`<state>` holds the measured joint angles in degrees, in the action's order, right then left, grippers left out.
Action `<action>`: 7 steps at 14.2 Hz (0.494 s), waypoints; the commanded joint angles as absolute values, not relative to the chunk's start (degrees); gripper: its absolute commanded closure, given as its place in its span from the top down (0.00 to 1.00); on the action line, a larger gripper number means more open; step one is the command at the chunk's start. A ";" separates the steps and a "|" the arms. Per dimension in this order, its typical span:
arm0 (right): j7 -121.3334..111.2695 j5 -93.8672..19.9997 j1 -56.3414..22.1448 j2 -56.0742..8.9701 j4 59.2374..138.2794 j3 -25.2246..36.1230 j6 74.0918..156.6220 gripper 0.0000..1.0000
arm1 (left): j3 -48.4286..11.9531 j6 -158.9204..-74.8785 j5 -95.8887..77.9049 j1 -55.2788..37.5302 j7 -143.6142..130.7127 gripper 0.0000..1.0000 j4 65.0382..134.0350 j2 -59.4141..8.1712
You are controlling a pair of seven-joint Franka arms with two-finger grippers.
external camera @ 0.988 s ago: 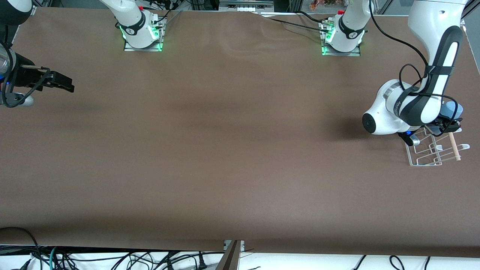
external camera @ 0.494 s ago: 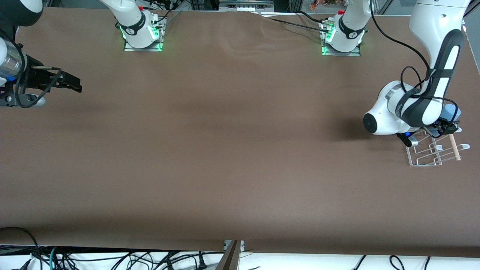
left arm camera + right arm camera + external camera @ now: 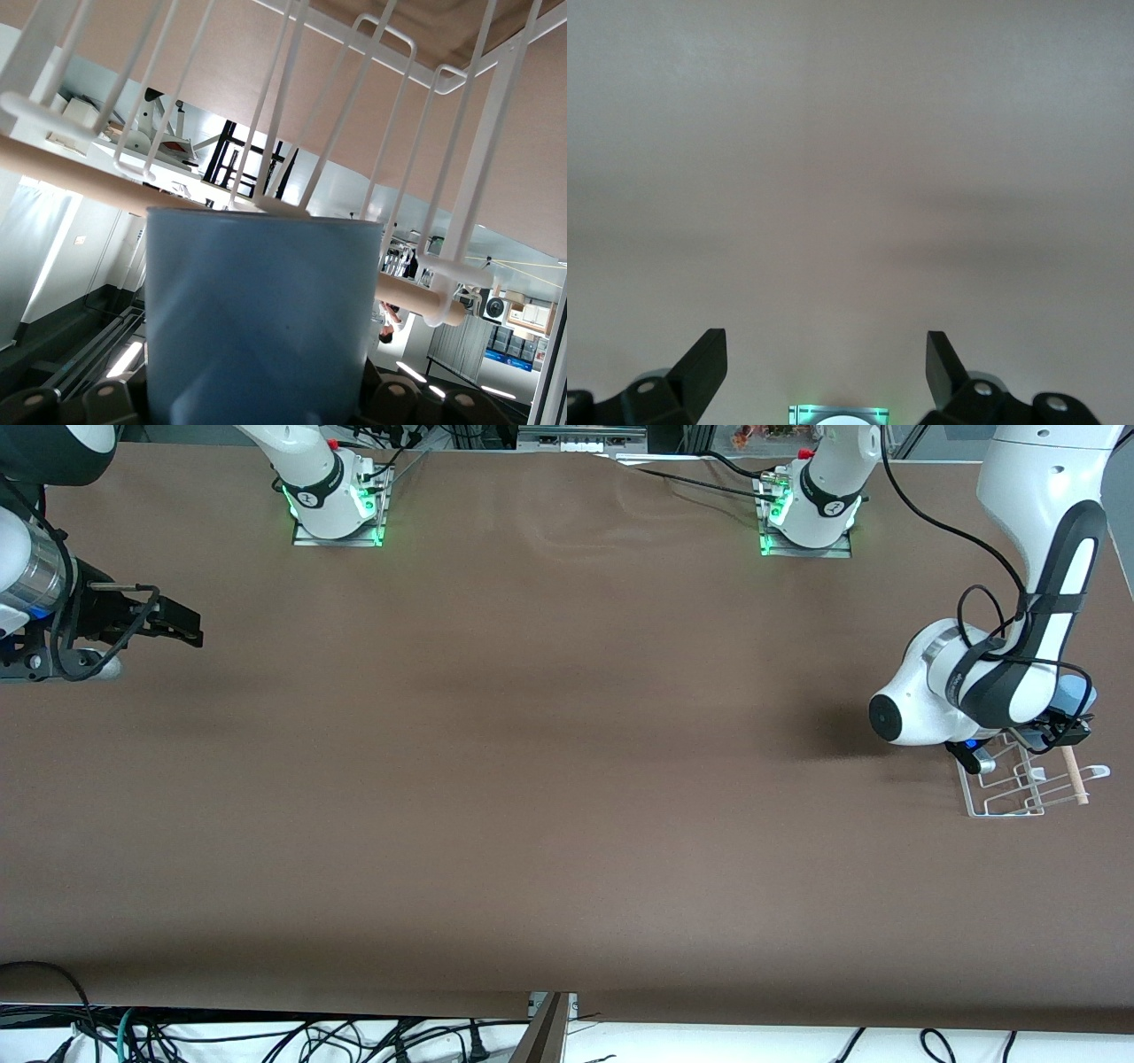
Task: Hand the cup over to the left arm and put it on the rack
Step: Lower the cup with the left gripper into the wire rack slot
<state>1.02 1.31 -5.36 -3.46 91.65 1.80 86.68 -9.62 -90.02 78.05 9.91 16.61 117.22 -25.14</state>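
Observation:
The light-blue cup (image 3: pixel 1077 690) is held in my left gripper (image 3: pixel 1060 727), which is shut on it over the end of the white wire rack (image 3: pixel 1005 802) that lies farther from the front camera. The rack stands at the left arm's end of the table, with its wooden rod (image 3: pixel 1074 773) along one side. In the left wrist view the cup (image 3: pixel 257 319) fills the space between the jaws. The rack's wires (image 3: pixel 390 142) and rod (image 3: pixel 80 181) lie close past the cup. My right gripper (image 3: pixel 182 627) hangs open and empty over bare table at the right arm's end; it also shows in the right wrist view (image 3: pixel 824 363).
The brown table (image 3: pixel 549 779) is bare between the two arms. The arm bases (image 3: pixel 337 509) (image 3: pixel 806 514) glow green along the edge farthest from the front camera. The rack stands close to the table's end edge. Cables (image 3: pixel 266 1036) hang below the nearest edge.
My right gripper has moved a little toward the middle of the table. My left arm has come down slightly, still holding the cup over the rack.

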 commanded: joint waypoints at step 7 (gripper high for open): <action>1.14 -1.30 -5.36 -4.13 89.74 2.37 86.48 0.99 | -9.93 -90.09 79.89 10.02 13.10 1.00 117.25 -24.96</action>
